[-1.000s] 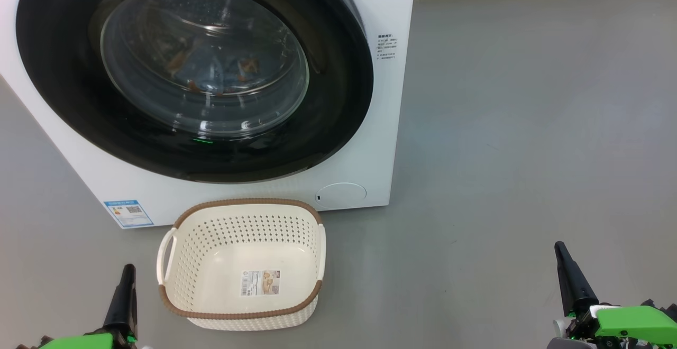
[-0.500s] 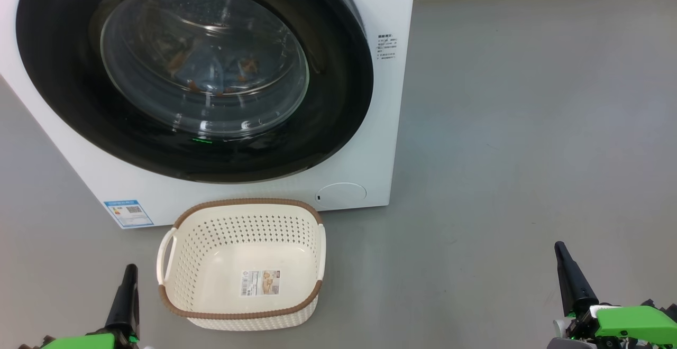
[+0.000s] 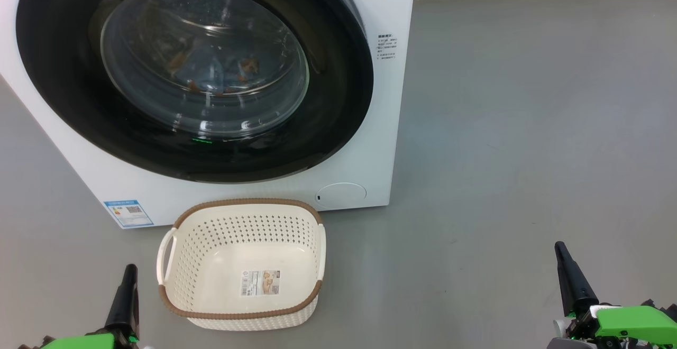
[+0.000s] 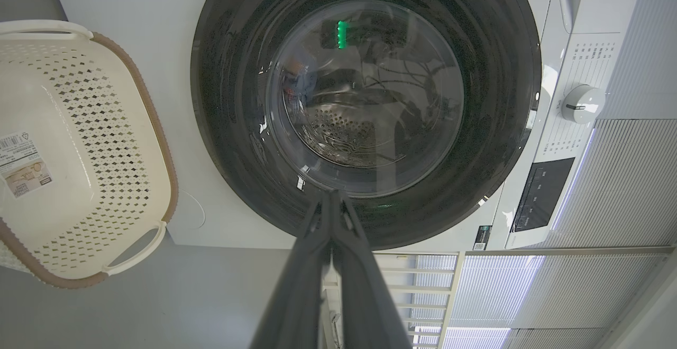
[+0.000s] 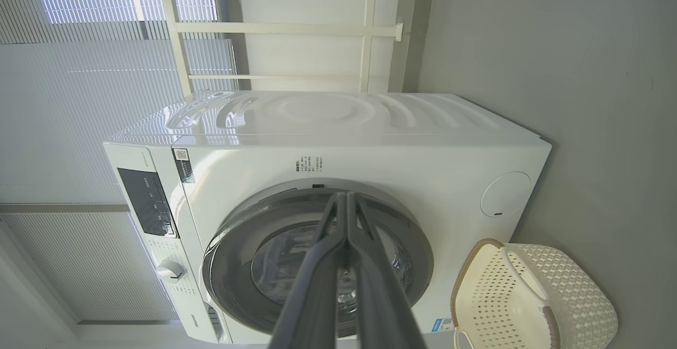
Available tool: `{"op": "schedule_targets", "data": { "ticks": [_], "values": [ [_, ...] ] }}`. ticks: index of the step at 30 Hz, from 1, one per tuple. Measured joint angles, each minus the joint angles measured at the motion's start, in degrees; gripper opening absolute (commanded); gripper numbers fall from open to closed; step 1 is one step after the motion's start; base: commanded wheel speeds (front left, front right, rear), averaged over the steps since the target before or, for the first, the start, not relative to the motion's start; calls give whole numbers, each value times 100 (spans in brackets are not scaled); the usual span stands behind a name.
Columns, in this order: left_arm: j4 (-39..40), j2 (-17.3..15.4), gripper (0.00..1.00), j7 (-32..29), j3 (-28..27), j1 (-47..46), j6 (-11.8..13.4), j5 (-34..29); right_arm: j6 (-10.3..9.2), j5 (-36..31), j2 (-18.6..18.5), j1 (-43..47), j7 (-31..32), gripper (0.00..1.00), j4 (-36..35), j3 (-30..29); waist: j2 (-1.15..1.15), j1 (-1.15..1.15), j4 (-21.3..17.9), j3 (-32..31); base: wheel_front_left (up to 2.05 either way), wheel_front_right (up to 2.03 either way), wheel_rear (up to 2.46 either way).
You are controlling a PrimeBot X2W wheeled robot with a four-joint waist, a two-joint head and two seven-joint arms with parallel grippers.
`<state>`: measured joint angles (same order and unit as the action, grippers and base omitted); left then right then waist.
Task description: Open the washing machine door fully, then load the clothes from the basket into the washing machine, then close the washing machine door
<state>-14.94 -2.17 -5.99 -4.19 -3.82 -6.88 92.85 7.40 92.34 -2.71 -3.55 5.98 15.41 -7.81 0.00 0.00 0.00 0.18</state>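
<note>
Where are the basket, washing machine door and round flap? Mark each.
the basket [image 3: 246,201], head view, far brown rim.
the washing machine door [image 3: 63,90], head view, black ring left of glass.
the round flap [image 3: 342,193], head view, centre.

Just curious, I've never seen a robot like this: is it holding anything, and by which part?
Nothing is held. The left gripper and right gripper both have their jaws shut, empty, apart from the basket.
</note>
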Motion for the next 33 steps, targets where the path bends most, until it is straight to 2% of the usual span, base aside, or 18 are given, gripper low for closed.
{"op": "schedule_targets", "data": {
  "ticks": [33],
  "values": [
    [0, 2, 0, -5, -14, 0, -1, -1, 0, 0, 2, -1, 5, 0, 0, -3, 0, 0, 0, 0, 0, 0, 0]
  ]
}}
